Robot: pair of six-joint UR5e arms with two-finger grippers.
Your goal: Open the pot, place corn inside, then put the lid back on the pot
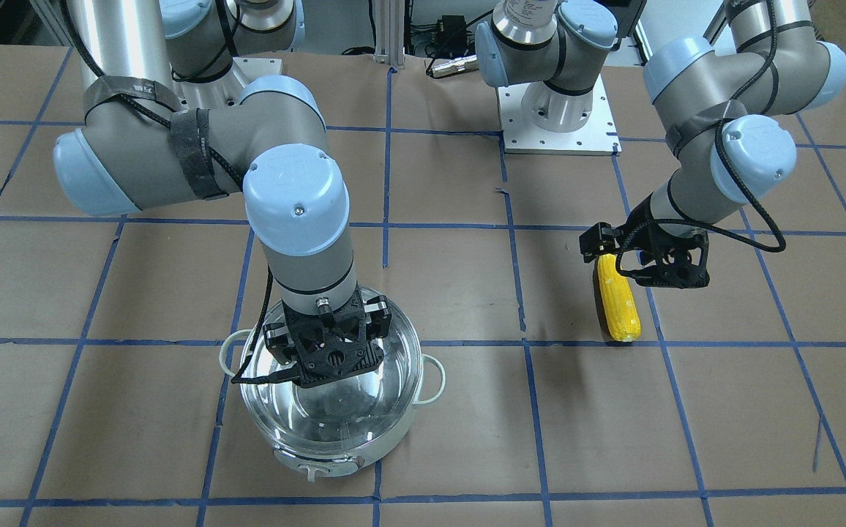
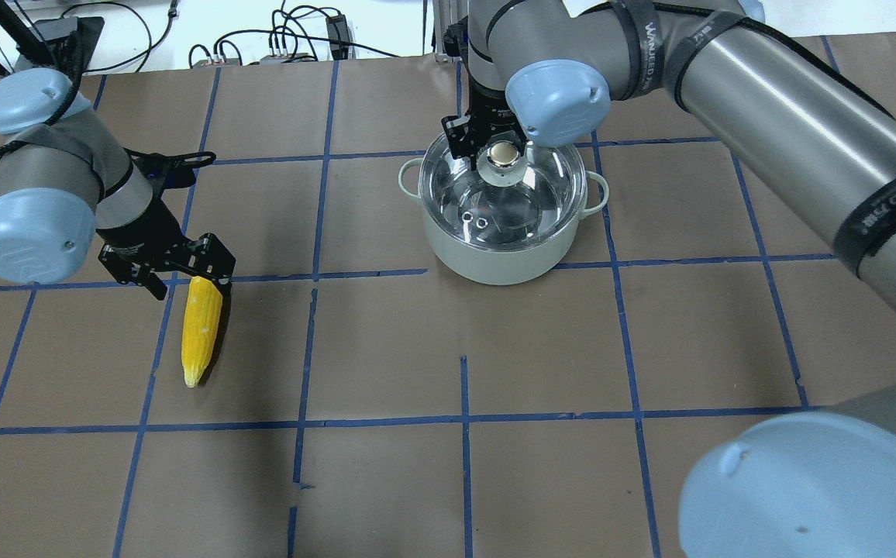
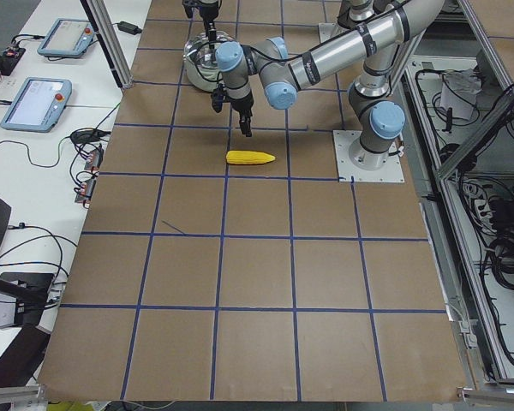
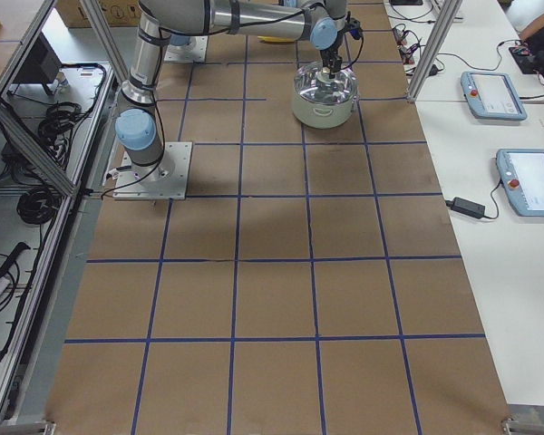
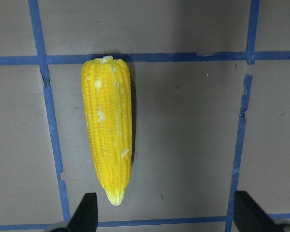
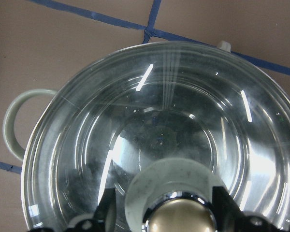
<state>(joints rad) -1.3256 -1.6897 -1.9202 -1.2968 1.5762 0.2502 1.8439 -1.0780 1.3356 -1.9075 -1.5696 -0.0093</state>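
Left gripper [image 5: 166, 215] hangs above the table, jaws wide apart, nothing held. Yellow tapered ear of corn [image 2: 201, 329] lies flat below it on the brown paper table with blue tape grid [image 2: 417, 349], untouched. Farther out, well apart from the corn: round shiny metal pot with pale loop handles [image 2: 494, 263], with the round clear glass lid [image 2: 529, 205] seated on it. Right gripper [image 6: 165, 193] straddles the lid's pale round knob [image 2: 502, 153], with a finger close on either side. It's not clamped yet.
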